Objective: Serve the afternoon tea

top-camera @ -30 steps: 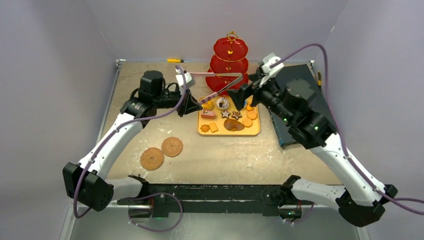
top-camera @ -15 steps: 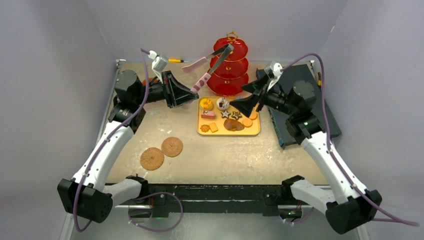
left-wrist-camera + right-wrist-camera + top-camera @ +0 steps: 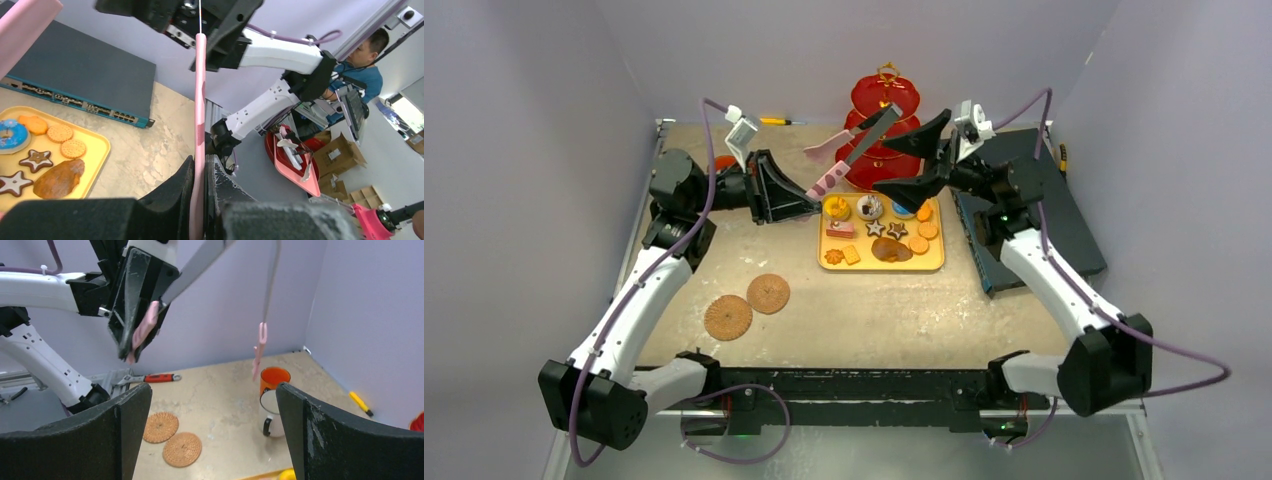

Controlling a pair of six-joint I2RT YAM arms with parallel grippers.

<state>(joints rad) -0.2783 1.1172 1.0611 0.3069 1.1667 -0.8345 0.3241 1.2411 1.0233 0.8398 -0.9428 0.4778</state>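
Note:
My left gripper (image 3: 802,203) is shut on one pink-tipped arm of the metal tongs (image 3: 864,135), which slant up toward the red three-tier stand (image 3: 885,98). In the left wrist view the pink arm (image 3: 200,100) is pinched between the fingers (image 3: 182,175) of that gripper (image 3: 200,162). My right gripper (image 3: 911,158) hangs open beside the tongs, above the yellow tray (image 3: 934,263) of pastries (image 3: 870,208). The right wrist view shows it (image 3: 214,390) wide open with nothing in it, and an orange mug (image 3: 274,379) behind a white mug (image 3: 272,412).
Two woven coasters (image 3: 728,317) (image 3: 768,293) lie at the front left. A dark network switch (image 3: 1024,200) sits right of the tray. A yellow screwdriver (image 3: 779,121) lies at the back wall, and a red-handled wrench (image 3: 155,378) lies on the left side.
The left gripper has lifted the tongs higher and tilted them up toward the stand. The right arm has turned, its open gripper now beside the tongs.

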